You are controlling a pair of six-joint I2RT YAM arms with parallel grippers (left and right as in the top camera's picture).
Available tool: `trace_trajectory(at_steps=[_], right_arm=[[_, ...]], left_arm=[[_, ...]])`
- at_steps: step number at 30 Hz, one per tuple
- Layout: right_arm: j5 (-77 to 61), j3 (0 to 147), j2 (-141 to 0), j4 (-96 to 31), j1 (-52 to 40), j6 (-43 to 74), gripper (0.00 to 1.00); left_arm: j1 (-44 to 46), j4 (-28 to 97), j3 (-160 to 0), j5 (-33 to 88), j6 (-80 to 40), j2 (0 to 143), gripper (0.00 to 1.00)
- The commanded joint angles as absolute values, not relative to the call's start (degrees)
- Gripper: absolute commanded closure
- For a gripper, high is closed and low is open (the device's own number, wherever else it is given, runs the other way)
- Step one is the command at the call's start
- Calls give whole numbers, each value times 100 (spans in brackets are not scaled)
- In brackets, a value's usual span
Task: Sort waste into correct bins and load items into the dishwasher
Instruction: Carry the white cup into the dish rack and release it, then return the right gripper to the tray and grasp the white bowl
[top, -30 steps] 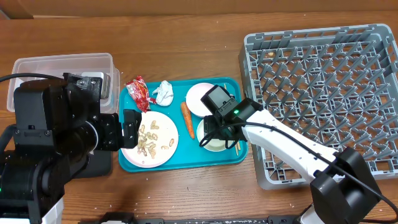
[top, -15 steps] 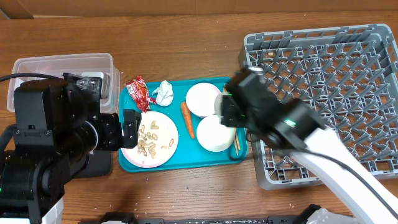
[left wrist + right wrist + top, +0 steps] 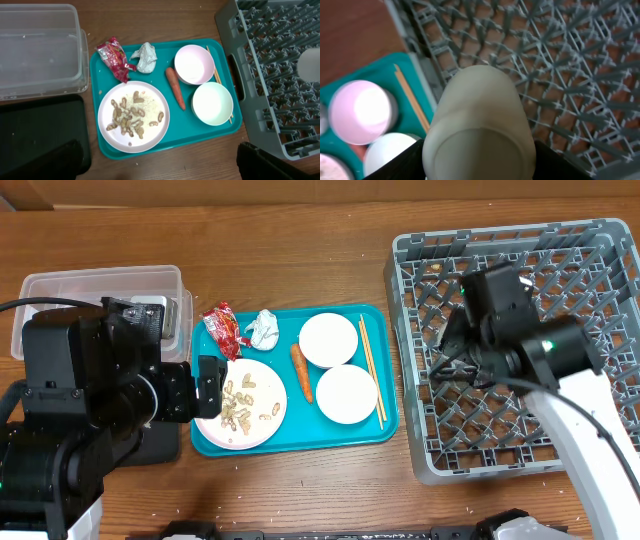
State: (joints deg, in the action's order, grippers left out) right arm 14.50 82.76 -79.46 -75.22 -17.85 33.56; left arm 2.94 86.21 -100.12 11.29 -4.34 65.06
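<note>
My right gripper is shut on the small white cup and holds it above the left part of the grey dish rack; in the overhead view my right gripper hides the cup. On the teal tray lie two white bowls, chopsticks, a carrot, a plate with peanut shells and rice, a paper ball and a red wrapper. My left gripper is open and empty, high above the tray's left side.
The clear tub stands at the back left, the black tray in front of it. The teal serving tray lies between them and the dish rack. My left arm covers the table's left side in the overhead view.
My right gripper lifted the cup out of the front bowl and carried it right, over the dish rack. The left arm has not moved.
</note>
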Motion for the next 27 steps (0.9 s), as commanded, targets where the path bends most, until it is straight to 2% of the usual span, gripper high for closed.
trace_trajectory(at_steps=[1,6,8,9,14,17,20,24,27], right_arm=[[1081,8036,-8322,-7627,-1614,3253,38],[740,7859,-8720,-7629,-1623,2998,36],[742,7802,-8764,-7625,-1621,3000,22],[742,7800,-8768,-7616,-1621,3015,22],[707,7964,-8541,-7544,-1669,3013,20],[148,8040,-8217,-7282,-1964,2497,19],[-423,8038,-7940,-6973,-2475,2228,19],[-499,7961,-7999,-6840,-3308,2300,18],[-148,7631,-8248,-6632,-3767,2858,24]], left_arm=[[259,8635,-10108,1096,-429,6525,0],[259,8635,-10108,1096,-429,6525,0],[259,8635,-10108,1096,-429,6525,0],[259,8635,-10108,1096,-427,6525,0],[259,8635,-10108,1098,-429,6525,0],[259,8635,-10108,1098,-429,6525,0],[259,8635,-10108,1096,-429,6525,0],[259,8635,-10108,1096,-429,6525,0],[259,8635,-10108,1096,-429,6525,0]])
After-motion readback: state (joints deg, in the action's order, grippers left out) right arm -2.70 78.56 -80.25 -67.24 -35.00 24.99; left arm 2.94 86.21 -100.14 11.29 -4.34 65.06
